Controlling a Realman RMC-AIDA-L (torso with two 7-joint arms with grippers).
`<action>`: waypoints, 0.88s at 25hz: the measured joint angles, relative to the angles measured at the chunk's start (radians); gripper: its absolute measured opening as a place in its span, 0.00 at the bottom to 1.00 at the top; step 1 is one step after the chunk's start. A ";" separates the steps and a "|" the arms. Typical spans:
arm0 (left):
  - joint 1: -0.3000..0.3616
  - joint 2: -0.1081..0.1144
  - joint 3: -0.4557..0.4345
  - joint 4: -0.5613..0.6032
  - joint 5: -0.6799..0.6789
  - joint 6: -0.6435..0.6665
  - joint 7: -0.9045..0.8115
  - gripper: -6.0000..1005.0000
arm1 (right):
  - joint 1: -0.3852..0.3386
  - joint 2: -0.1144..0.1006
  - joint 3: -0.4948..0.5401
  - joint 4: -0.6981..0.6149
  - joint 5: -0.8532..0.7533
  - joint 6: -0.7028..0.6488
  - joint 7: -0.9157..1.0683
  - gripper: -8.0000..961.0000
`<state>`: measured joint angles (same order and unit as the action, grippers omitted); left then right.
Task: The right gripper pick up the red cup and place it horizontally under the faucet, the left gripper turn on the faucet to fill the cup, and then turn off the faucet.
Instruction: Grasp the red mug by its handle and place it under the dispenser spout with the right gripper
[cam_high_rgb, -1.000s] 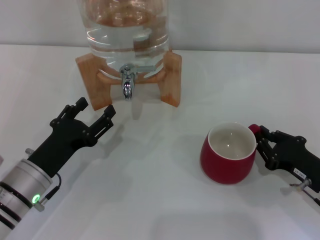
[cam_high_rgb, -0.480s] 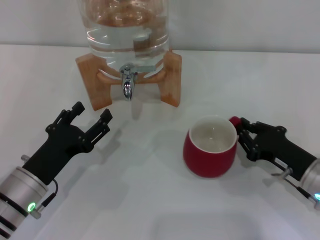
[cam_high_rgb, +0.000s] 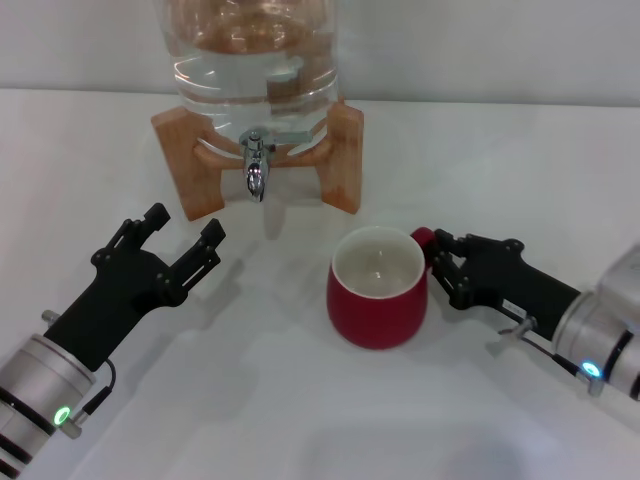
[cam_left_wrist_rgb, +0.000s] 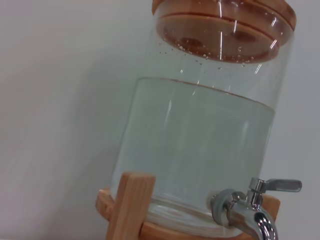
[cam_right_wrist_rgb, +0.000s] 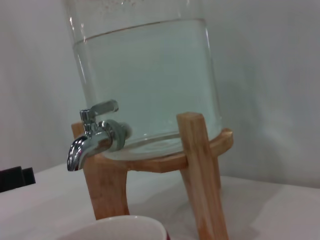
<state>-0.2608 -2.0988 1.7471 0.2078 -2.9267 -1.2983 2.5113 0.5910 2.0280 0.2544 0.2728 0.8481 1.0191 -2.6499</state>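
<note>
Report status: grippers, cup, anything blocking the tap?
Right gripper shut on red cup handle, cup upright, short of the faucet. Left gripper open, hovering left of it. Path clear.

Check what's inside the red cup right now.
Nothing visible: the red cup shows only a bare off-white interior, no water. The right pincer holds its handle. The faucet isn't above it yet.

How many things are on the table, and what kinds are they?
Red cup: 1
Water jug: 1
Wooden stand: 1
Faucet: 1
Robot grippers: 2, left gripper and right gripper
Total: 6
</note>
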 joint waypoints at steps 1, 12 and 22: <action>0.000 0.000 0.000 0.001 0.000 0.000 0.000 0.86 | 0.006 0.000 0.000 0.003 0.000 -0.007 0.000 0.16; 0.005 0.000 0.000 0.002 0.000 -0.001 0.001 0.86 | 0.080 0.000 0.039 0.060 0.005 -0.119 -0.012 0.16; 0.006 -0.001 0.000 0.004 0.000 -0.001 0.000 0.86 | 0.129 0.000 0.042 0.107 0.003 -0.207 -0.032 0.16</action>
<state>-0.2549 -2.1000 1.7472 0.2116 -2.9269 -1.2996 2.5116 0.7197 2.0279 0.2961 0.3795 0.8508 0.8125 -2.6820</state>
